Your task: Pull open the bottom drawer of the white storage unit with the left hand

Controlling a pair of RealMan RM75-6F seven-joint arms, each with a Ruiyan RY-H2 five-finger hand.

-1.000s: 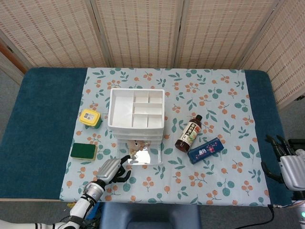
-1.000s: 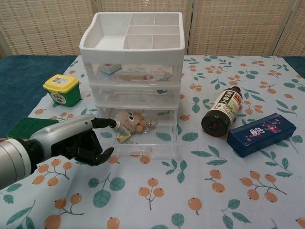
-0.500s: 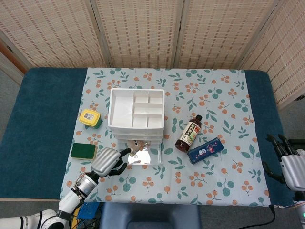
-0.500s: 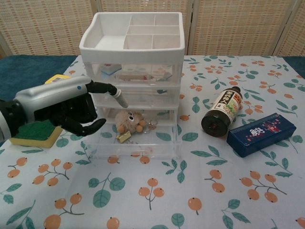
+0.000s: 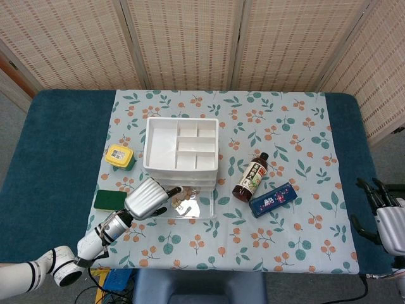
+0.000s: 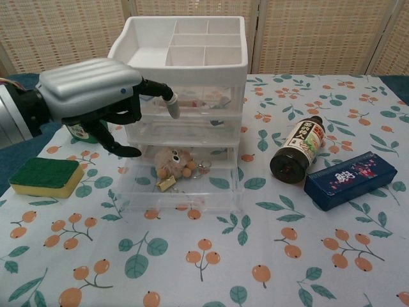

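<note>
My left hand [image 6: 96,89] hovers empty, fingers loosely curled, above the pulled-out bottom drawer [image 6: 182,185]; no label near it reads legibly.

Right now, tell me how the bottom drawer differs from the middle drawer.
The bottom drawer is pulled out toward the front; the middle drawer sits flush in the unit. The bottom drawer holds a fuzzy toy and small trinkets; the middle drawer's contents are too faint to make out. Both are clear plastic, and the left hand holds neither.
</note>
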